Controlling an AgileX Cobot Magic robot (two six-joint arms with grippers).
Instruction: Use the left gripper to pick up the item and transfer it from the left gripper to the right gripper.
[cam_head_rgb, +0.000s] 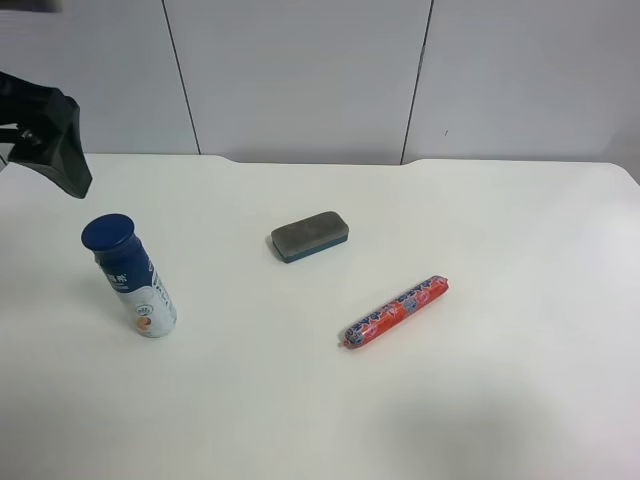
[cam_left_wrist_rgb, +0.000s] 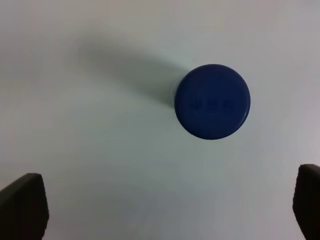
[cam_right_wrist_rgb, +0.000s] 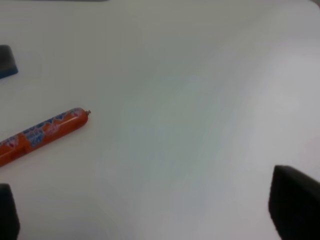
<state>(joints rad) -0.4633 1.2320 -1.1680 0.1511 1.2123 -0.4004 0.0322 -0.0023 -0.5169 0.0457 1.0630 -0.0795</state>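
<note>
- Well apart from the eraser, on the side away from the sausage stick, the item stands on its base on the white surface, dark blue cap up, with nothing touching it
- Above the item hangs the left gripper; its jaws are spread wide and empty, and its wrist view looks straight down on the cap, which lies off-centre, nearer one fingertip
- The right gripper, outside the exterior high view, is on the sausage-stick side of the eraser, jaws likewise released and holding nothing
- Step in hand, as I judge it: the approach for the pick; nothing is lifted yet
- The next move likely calls for centring the jaws on the item, lowering them around its body, then closing; a tall round bottle may tip if one finger strikes it first
</note>
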